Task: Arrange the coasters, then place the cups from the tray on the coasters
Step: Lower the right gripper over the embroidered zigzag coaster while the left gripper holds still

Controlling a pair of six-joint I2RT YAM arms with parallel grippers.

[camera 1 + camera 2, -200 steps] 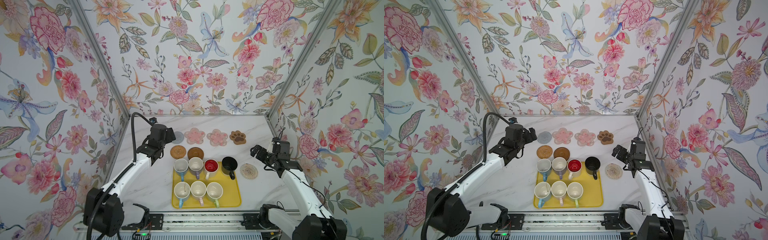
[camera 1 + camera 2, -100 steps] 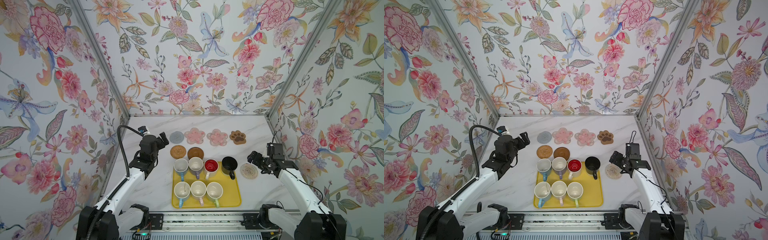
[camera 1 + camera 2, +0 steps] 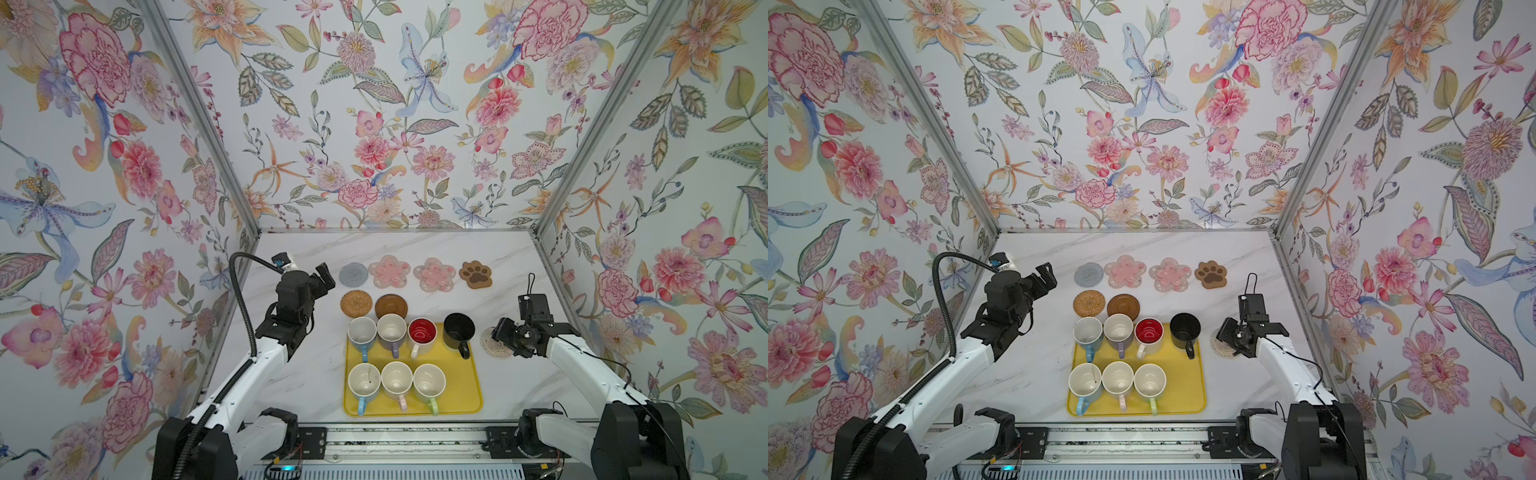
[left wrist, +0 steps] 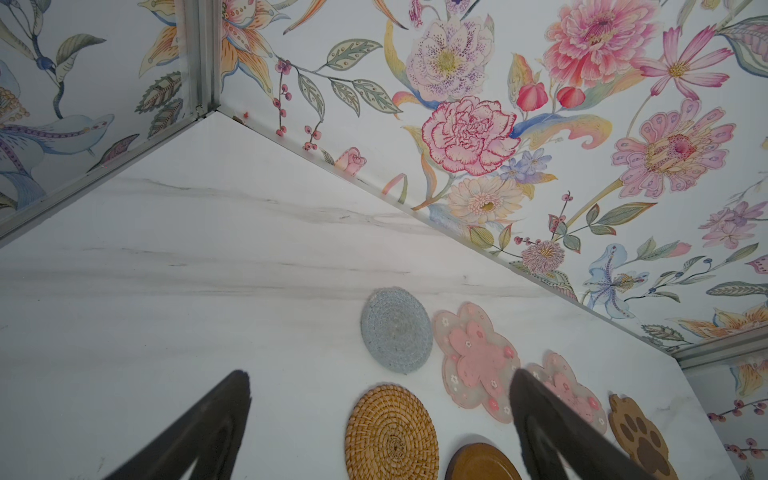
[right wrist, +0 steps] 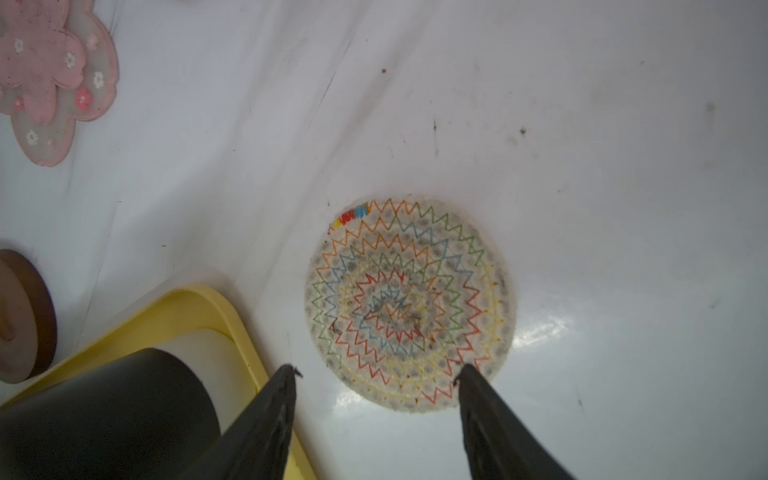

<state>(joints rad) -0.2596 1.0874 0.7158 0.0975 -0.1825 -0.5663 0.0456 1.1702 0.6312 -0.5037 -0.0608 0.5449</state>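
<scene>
The marble worktop [image 3: 307,374] carries every item. The yellow tray [image 3: 465,390] lies flat at the near centre, between the two arms.

Left gripper [image 3: 323,277]: raised above the worktop, left of the coaster rows and well apart from the tray. Its fingers [image 4: 208,428] are spread wide with nothing between them.

Right gripper [image 5: 376,370]: lowered to the right of the tray, at the near edge of the cream rope coaster [image 5: 409,303]. The jaws are partly apart and hold nothing. One fingertip overlaps the coaster rim; the other is over bare worktop between coaster and tray. I cannot tell whether either one touches.

Cups: all seven stand upright on the tray.
- Back row, left to right: blue cup [image 3: 362,332], lilac cup [image 3: 392,329], red-lined white cup [image 3: 422,332], black cup [image 3: 459,330].
- Front row: second blue cup [image 3: 364,380], pale pink cup [image 3: 397,379], pale green cup [image 3: 429,381].

Coasters, all flat on the worktop:
- Far row: grey-blue coaster [image 3: 353,274], left pink flower coaster [image 3: 389,271], right pink flower coaster [image 3: 434,274], brown paw coaster [image 3: 475,274].
- Just behind the tray: rattan coaster [image 3: 356,303], dark wooden disc [image 3: 390,305].
- The cream rope coaster lies just right of the tray, beside the black cup.
</scene>
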